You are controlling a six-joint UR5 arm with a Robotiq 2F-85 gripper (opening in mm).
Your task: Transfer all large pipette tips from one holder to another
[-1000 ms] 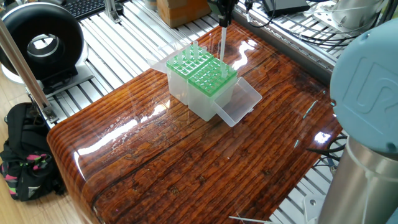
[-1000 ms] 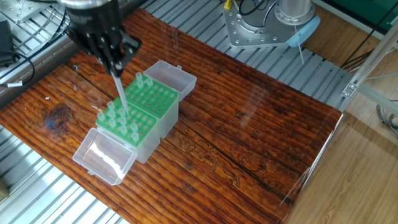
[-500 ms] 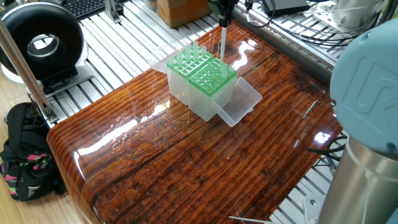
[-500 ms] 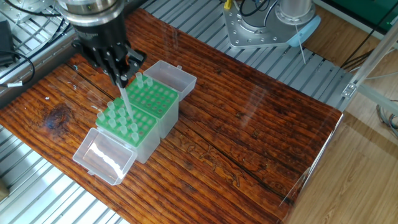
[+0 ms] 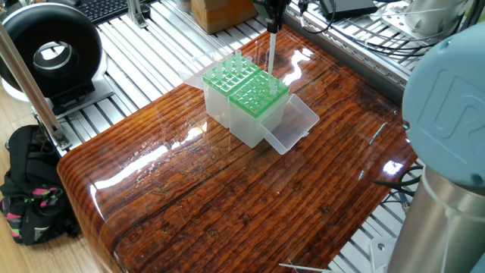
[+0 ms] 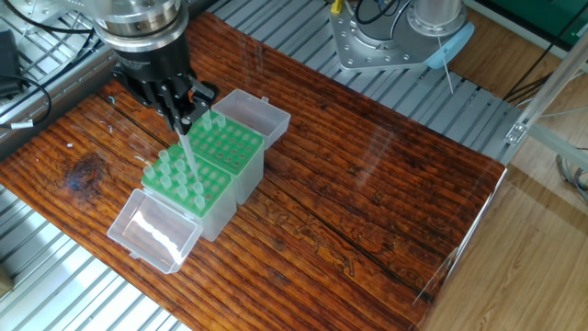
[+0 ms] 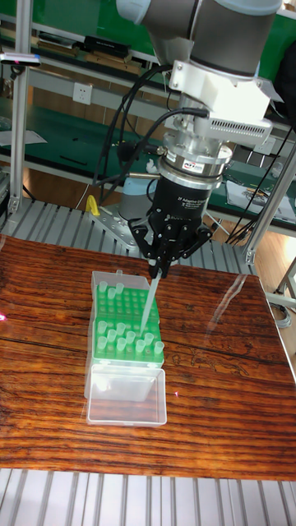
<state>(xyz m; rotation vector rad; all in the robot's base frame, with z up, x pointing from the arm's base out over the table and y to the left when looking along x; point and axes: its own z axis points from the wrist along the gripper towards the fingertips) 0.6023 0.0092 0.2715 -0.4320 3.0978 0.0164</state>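
Note:
Two clear boxes with green racks stand side by side with their lids open. The nearer holder (image 6: 181, 184) (image 7: 127, 343) carries several large pipette tips (image 6: 167, 173). The other holder (image 6: 230, 145) (image 7: 115, 300) (image 5: 227, 76) shows only a couple of tips (image 6: 209, 118). My gripper (image 6: 184, 118) (image 7: 154, 267) (image 5: 271, 19) hangs above the racks, shut on one translucent tip (image 6: 189, 156) (image 7: 148, 304) (image 5: 270, 51). That tip points down over the nearer rack; I cannot tell which hole lies under it.
Open clear lids (image 6: 152, 230) (image 6: 259, 112) stick out from both boxes. The brown wooden table (image 6: 367, 184) is ringed by metal rails. The arm's base (image 6: 404, 41) stands at the back, a black fan (image 5: 49, 53) and a bag (image 5: 30, 189) beside the table.
In the other fixed view my gripper has shifted right and a little lower with the tip, closer to the racks. The holders have not moved.

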